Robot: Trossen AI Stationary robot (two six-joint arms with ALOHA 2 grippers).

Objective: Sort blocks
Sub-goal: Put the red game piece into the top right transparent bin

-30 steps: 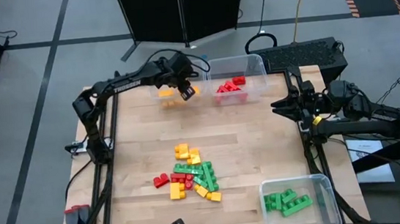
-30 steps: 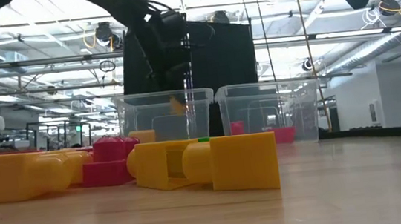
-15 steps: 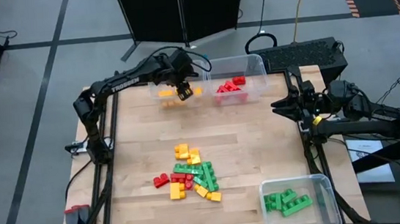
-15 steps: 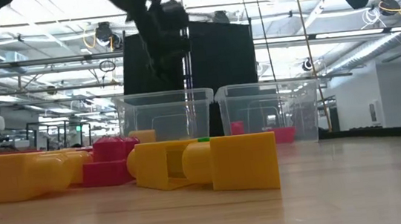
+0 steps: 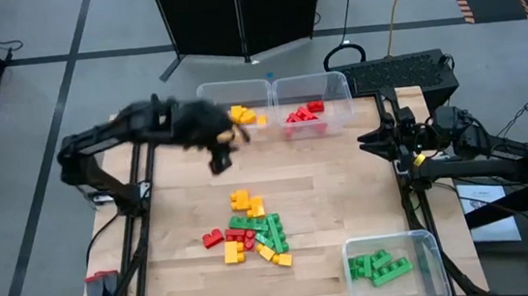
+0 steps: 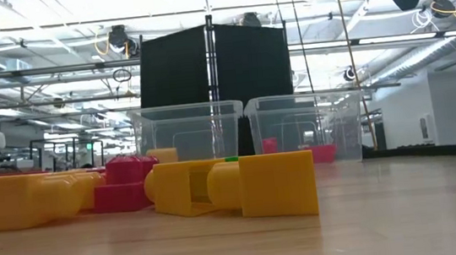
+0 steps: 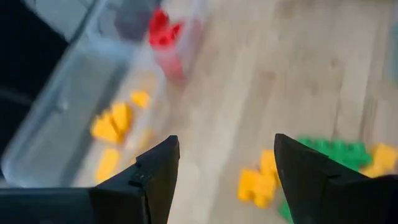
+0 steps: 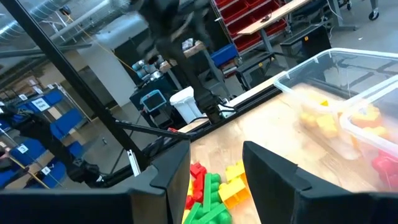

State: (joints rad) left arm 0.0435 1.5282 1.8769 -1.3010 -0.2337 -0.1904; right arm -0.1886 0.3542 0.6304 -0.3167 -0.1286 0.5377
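A heap of red, yellow-orange and green blocks [image 5: 252, 229] lies on the middle of the wooden table. In the low view, yellow blocks [image 6: 234, 186] and red blocks [image 6: 128, 182] of this heap fill the foreground. More yellow blocks [image 5: 242, 116] lie in the far left clear bin, red blocks [image 5: 305, 115] in the bin beside it, green blocks [image 5: 380, 267] in the near right bin. My left gripper [image 5: 219, 160] hangs open and empty in the air between the yellow bin and the heap. In its wrist view it [image 7: 227, 140] looks down on both. My right gripper [image 5: 363, 143] waits open at the table's right edge.
Three clear bins stand on the table: the yellow one [image 5: 208, 95] and the red one [image 5: 338, 84] side by side at the far edge, the green one [image 5: 430, 241] at the near right corner. Bare wood lies between the heap and the far bins. A black panel stands behind the table.
My left gripper has risen out of the yellow bin at the far edge and swung fast toward the table's near and left side, toward the heap. It now hangs over bare wood. The yellow blocks in the bin, partly covered before, now show.
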